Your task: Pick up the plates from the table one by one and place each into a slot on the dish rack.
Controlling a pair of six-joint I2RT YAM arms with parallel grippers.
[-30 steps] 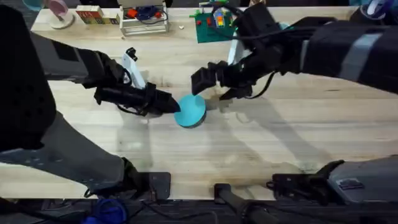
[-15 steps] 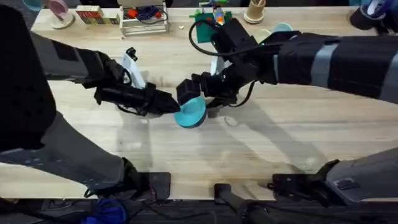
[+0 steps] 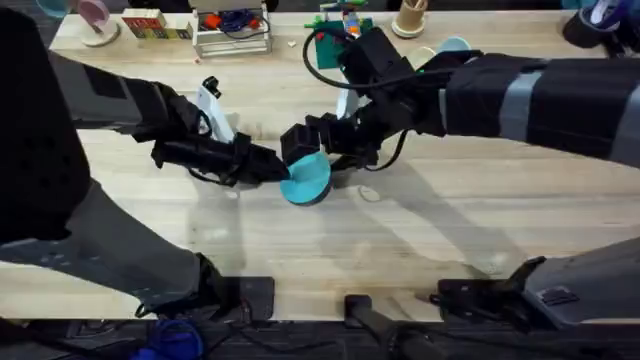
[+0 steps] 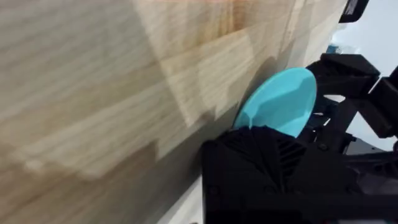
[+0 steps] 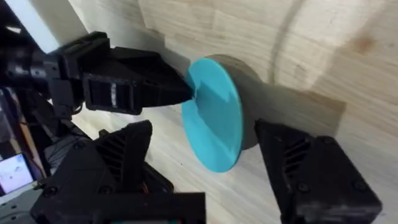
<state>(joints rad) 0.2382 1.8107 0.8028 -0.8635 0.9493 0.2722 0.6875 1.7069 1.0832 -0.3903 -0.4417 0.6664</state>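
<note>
Look at the middle of the table [image 3: 470,225]: your turquoise plate [image 3: 307,178] sits there, tipped up on edge rather than lying flat, with both arms meeting at it.

Your left gripper [image 3: 278,170] reaches in from nine o'clock of the plate and has its black tips clamped on the plate's rim. In the right wrist view you can see that pinch plainly, the left gripper [image 5: 180,93] biting the near edge of the plate [image 5: 216,124]. In the left wrist view the plate [image 4: 278,102] stands out beyond the finger [image 4: 261,168], angled up from the wood.

Your right gripper [image 3: 318,145] comes in from one o'clock and hangs just over the plate's upper edge. Its fingers [image 5: 311,174] are spread wide, one on each side of the plate's face, and neither one touches it as far as you can tell.

A second pale plate [image 3: 452,45] lies far off at about one o'clock near the back edge, by a wooden cup and a green board of toy blocks [image 3: 342,38].
</note>
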